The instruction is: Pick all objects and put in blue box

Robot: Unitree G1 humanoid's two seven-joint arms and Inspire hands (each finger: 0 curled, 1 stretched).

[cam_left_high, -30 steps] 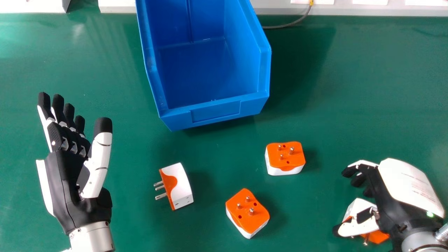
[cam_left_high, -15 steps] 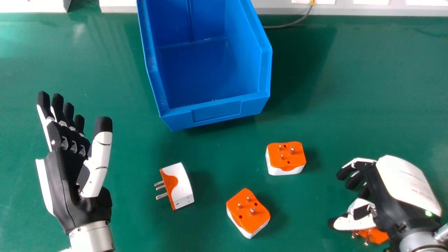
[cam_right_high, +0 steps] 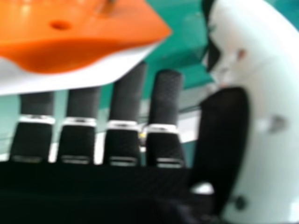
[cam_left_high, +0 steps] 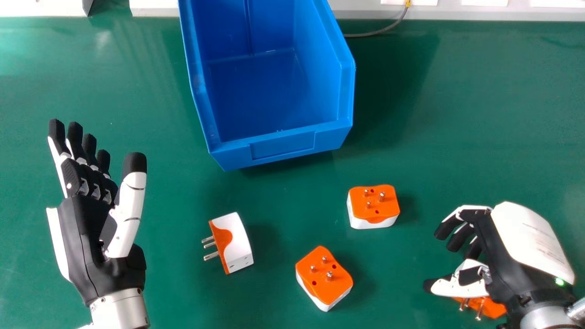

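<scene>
Your right hand [cam_left_high: 498,246] is partly closed, fingers loosely bent and thumb closed down, with the nearest adaptor clasped. The nearest adaptor [cam_left_high: 493,307] is tucked partly beneath its thumb, toward the wrist, metal pins [cam_left_high: 479,310] poking out past the thumb.

Expect a light but stiff block that won't give when you squeeze. The casing looks smooth enough to slide, so hold it across opposite white sides, thumb against fingers, and keep your grip off the pins, which could catch or twist it.

The casing seems to be hard moulded plastic: an orange face with a curved edge, a white body with blunt corners. Leftward from that hand you have two more pins-up, the far adaptor [cam_left_high: 373,205] and the middle adaptor [cam_left_high: 323,278]. The side-lying adaptor [cam_left_high: 231,242] is to the right of your open left hand [cam_left_high: 91,233], pins pointing toward it. Ahead and left of your right hand, the blue box [cam_left_high: 281,146] has stiff-looking walls and a low front lip, on a smooth, faintly glossy green table [cam_left_high: 480,114].
</scene>
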